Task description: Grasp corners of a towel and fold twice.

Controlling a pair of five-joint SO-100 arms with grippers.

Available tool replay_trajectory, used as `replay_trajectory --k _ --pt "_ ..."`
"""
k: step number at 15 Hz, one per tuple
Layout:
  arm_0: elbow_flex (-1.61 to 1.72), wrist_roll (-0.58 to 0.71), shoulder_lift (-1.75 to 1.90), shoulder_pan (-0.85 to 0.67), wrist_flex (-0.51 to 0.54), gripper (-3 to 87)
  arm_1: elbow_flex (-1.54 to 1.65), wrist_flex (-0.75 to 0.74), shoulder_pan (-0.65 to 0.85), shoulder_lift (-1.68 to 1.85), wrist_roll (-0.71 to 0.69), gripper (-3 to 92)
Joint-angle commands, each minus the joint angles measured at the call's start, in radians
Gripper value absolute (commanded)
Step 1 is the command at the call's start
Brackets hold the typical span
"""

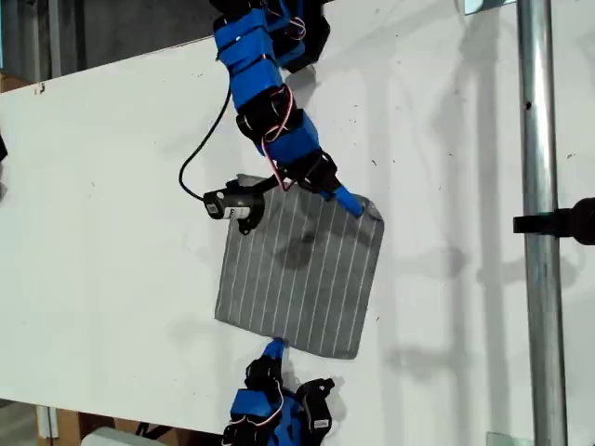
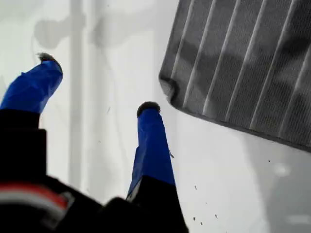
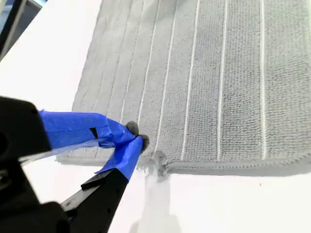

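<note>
Second gripper (image 3: 133, 138) pinches towel (image 3: 214, 82) edge; first gripper (image 2: 97, 85) wide, beside corner (image 2: 170, 90).

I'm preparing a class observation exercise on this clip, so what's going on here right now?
Two blue robot arms are working on a grey striped towel lying flat on a white table. My second gripper, at the bottom of the exterior view, has closed on the towel's near edge, where the hem puckers. My first gripper, coming from the top of that view, is open, with a towel corner just ahead of its jaws and not yet grasped. No fold has been made.
</note>
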Motion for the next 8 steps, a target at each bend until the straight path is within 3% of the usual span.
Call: replay_trajectory --k 1,8 --pt "0.008 -0.009 0.005 -0.006 -0.018 -2.9 -0.054 0.098 0.015 -0.106 0.026 35.6" --pt "0.009 -0.015 0.005 -0.011 -0.018 -2.9 -0.258 0.179 0.006 -0.463 0.095 35.3"
